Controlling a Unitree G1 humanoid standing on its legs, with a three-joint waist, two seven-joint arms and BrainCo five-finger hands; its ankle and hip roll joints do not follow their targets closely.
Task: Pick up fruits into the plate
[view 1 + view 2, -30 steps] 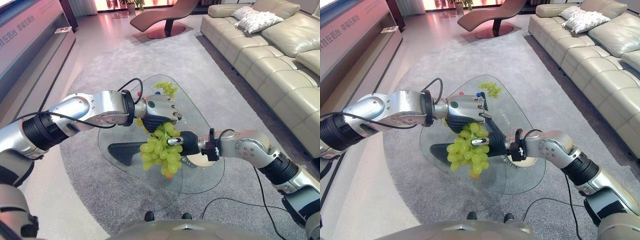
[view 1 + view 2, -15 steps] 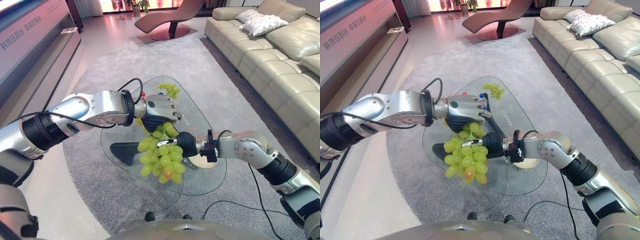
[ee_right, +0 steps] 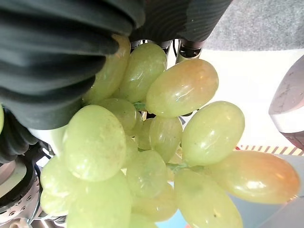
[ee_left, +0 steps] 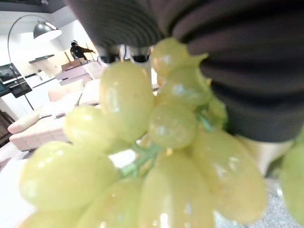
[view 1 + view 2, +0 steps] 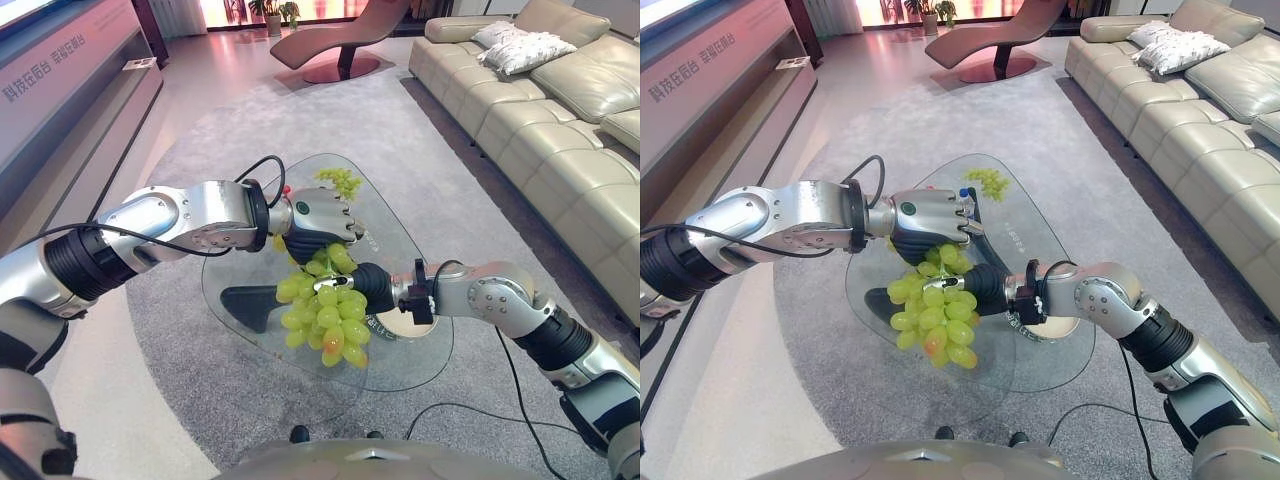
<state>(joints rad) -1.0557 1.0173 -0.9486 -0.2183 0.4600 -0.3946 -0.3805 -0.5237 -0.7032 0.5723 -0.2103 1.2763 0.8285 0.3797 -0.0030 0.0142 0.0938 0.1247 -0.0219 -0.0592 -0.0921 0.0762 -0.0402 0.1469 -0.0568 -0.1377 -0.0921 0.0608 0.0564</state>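
Grape bunch (image 5: 325, 318) hangs long axis down, above the glass table (image 5: 405, 365), left of the plate (image 5: 400, 325). My right hand (image 5: 362, 285) and left hand (image 5: 318, 228) both meet it (fingers buried; grip unreadable).

Both arms extended inward, left robot hand (image 5: 318, 222) above right robot hand (image 5: 365, 287).

This looks like a living room in a home. There is a long cream sofa (image 5: 560, 110) with white pillows (image 5: 515, 42), a big grey rug (image 5: 200, 380), a low glass table (image 5: 395, 215), and a brown lounge chair (image 5: 335, 40) on a shiny floor (image 5: 200, 70).
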